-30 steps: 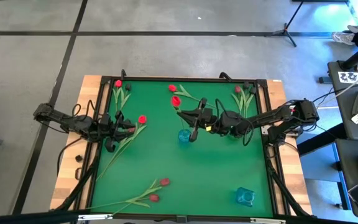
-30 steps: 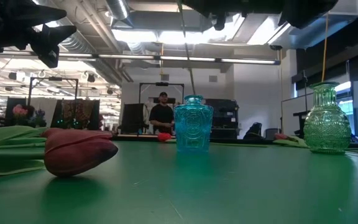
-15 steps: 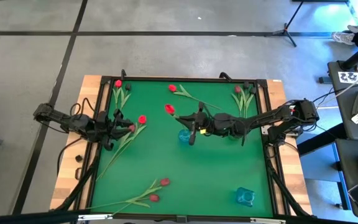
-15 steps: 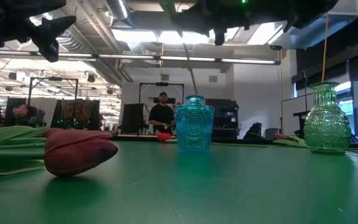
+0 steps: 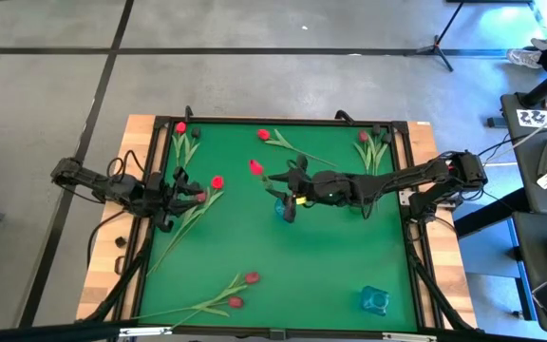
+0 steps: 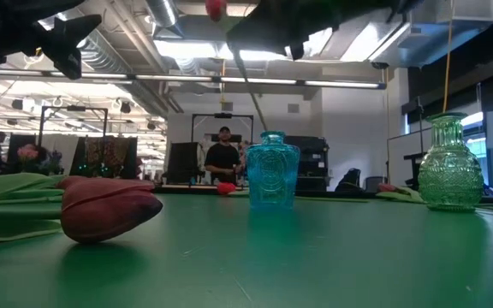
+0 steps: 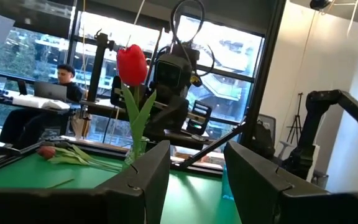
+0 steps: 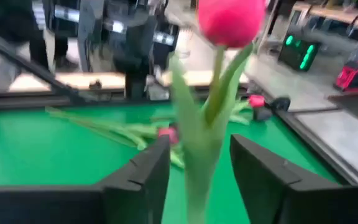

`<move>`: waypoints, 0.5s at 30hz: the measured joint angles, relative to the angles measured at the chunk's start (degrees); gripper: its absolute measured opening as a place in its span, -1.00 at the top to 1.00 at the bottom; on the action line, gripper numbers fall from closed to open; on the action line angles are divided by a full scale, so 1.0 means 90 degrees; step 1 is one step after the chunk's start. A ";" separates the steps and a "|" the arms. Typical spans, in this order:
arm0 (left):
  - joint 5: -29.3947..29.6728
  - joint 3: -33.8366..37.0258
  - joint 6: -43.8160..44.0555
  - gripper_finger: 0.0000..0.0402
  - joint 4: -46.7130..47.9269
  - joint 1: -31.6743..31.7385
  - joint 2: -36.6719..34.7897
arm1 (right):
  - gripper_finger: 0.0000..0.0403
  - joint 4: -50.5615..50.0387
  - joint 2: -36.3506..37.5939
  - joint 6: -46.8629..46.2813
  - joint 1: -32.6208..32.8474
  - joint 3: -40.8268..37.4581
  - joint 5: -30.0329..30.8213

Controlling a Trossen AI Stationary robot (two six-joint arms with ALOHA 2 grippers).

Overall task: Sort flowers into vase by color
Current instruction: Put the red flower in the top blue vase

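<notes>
Tulips lie scattered over the green table (image 5: 330, 275) in my high view; the right gripper (image 5: 288, 195) hangs above the blue vase (image 5: 283, 208) mid-table, a red-headed tulip (image 5: 255, 167) leaning out to the left. My left gripper (image 5: 193, 195) waits at the left side beside another red tulip (image 5: 216, 181). From the low view, that stem stands in the vase. Through the right wrist view, its fingers (image 8: 142, 174) are spread, the stem between them, untouched as far as I can see. The left wrist view shows fingers (image 7: 148, 171) spread, empty.
</notes>
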State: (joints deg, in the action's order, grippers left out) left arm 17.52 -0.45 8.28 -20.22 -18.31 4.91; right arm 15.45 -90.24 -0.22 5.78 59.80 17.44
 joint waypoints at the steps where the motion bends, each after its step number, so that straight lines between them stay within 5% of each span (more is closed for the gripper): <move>1: -0.0008 0.0000 -0.0010 0.25 -0.0005 0.0000 -0.0002 | 0.10 -0.0414 0.0000 -0.0089 0.0042 0.0156 -0.0054; 7: -0.0010 0.0000 0.0014 0.25 -0.0010 0.0002 -0.0005 | -0.02 -0.3402 0.0041 -0.0279 0.0318 0.1361 0.0093; 15: -0.0008 0.0000 0.0019 0.25 0.0020 0.0001 -0.0005 | -0.03 -0.5393 0.0056 -0.0554 0.0571 0.2372 0.0560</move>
State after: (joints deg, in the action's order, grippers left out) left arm 17.45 -0.45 8.45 -20.05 -18.29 4.86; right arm -33.08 -89.73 -5.20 10.92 81.14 22.48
